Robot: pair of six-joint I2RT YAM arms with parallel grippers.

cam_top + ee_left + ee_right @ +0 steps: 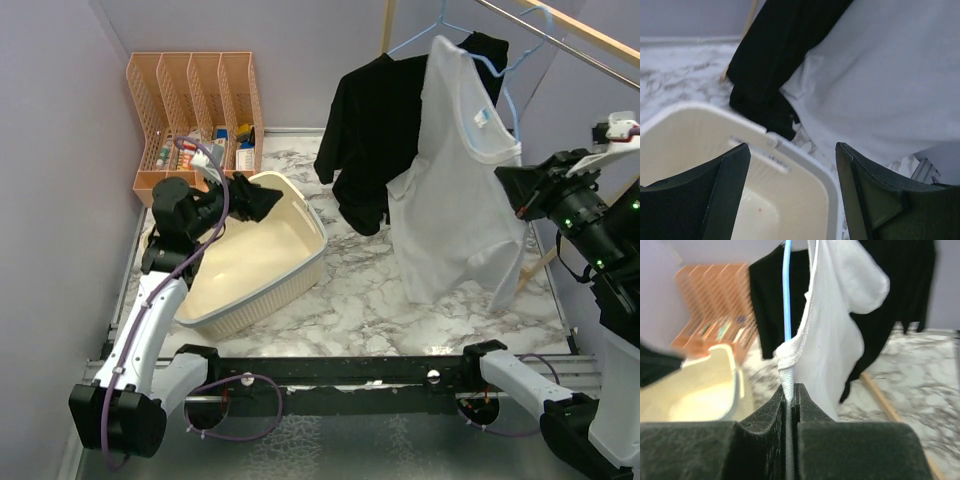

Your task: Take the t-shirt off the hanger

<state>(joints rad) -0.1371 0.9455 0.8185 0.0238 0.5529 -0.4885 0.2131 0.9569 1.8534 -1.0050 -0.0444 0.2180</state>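
A white t-shirt (455, 180) hangs on a light blue hanger (503, 75) from the rail at the back right, partly pulled off to one side. My right gripper (512, 192) is shut on a bunched edge of the white t-shirt (830, 340) just below the blue hanger wire (787, 290); the cloth is pinched between the jaws of this gripper (791, 390). My left gripper (262, 200) is open and empty over the cream basket (300, 275). In the left wrist view this gripper (791, 147) faces the white shirt (880, 85).
A black t-shirt (370, 130) hangs on a second hanger beside the white one; it also shows in the left wrist view (775, 50). An orange file organizer (195, 110) stands at the back left. The metal rail (580, 40) and a wooden rack leg (880, 397) are at the right.
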